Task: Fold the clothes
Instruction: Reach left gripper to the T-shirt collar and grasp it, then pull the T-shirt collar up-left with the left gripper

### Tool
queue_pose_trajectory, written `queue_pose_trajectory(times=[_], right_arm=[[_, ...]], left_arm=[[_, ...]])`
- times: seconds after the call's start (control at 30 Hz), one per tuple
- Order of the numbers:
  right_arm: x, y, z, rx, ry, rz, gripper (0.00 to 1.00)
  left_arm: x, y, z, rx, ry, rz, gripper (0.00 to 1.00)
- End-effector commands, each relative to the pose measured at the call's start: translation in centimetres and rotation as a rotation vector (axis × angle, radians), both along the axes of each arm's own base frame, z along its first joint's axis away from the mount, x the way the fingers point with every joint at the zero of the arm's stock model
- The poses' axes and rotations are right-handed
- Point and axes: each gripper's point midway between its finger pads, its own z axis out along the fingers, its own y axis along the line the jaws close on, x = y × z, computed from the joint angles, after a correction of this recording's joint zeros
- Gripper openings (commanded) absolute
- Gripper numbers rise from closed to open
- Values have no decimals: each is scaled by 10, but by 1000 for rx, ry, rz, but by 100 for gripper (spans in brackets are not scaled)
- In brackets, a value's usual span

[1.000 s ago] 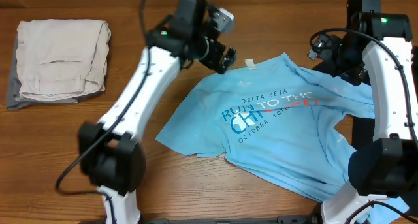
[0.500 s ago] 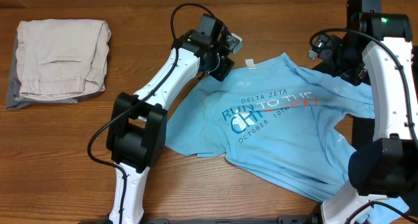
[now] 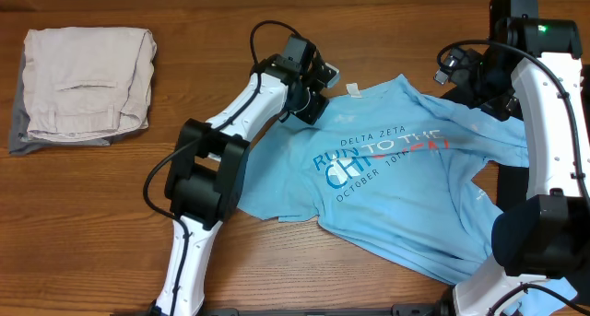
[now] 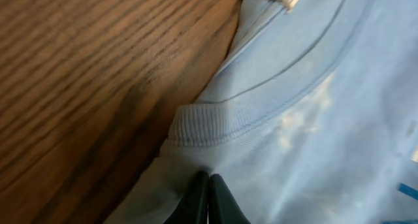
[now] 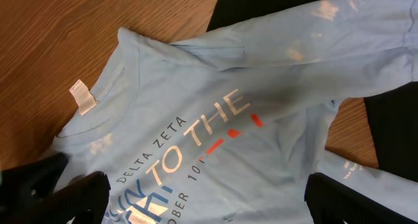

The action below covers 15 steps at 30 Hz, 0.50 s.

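Note:
The clothes, a light blue T-shirt (image 3: 387, 178) with white, blue and red lettering, lie spread and rumpled on the wooden table, collar toward the far side. My left gripper (image 3: 310, 99) sits at the shirt's left shoulder beside the collar. In the left wrist view that gripper (image 4: 209, 179) is shut, pinching a pucker of shirt fabric (image 4: 313, 119) just below the ribbed collar (image 4: 202, 123). My right gripper (image 3: 466, 72) hovers open above the shirt's other shoulder. In its wrist view the right gripper (image 5: 215, 198) has its fingers wide apart over the lettering (image 5: 196, 139), with nothing between them.
A folded beige garment stack (image 3: 83, 81) lies at the table's far left. A black cloth (image 3: 513, 182) lies under the shirt's right side, and the same black cloth (image 5: 261, 8) shows in the right wrist view. Bare wood (image 3: 83, 224) fills the front left.
My left arm has reached down to the shirt's shoulder by the collar, and its jaws have closed on the fabric. The right arm has not moved.

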Motion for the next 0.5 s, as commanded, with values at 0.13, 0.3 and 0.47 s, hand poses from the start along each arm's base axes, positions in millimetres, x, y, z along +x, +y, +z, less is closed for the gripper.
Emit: queue_pose_trajectory(times=[0.13,0.3,0.47], right_arm=[[1,-1,3,-8,-9,0,100],[1,-1,3,-8,-10,0,100],[1,-1,3,-8,-10,0,100]], left_arm=[[29,36,-4,207,-106,188,4],[37,74,-12,334,-136,308,4],[37,103,-23,364,-108,365,6]])
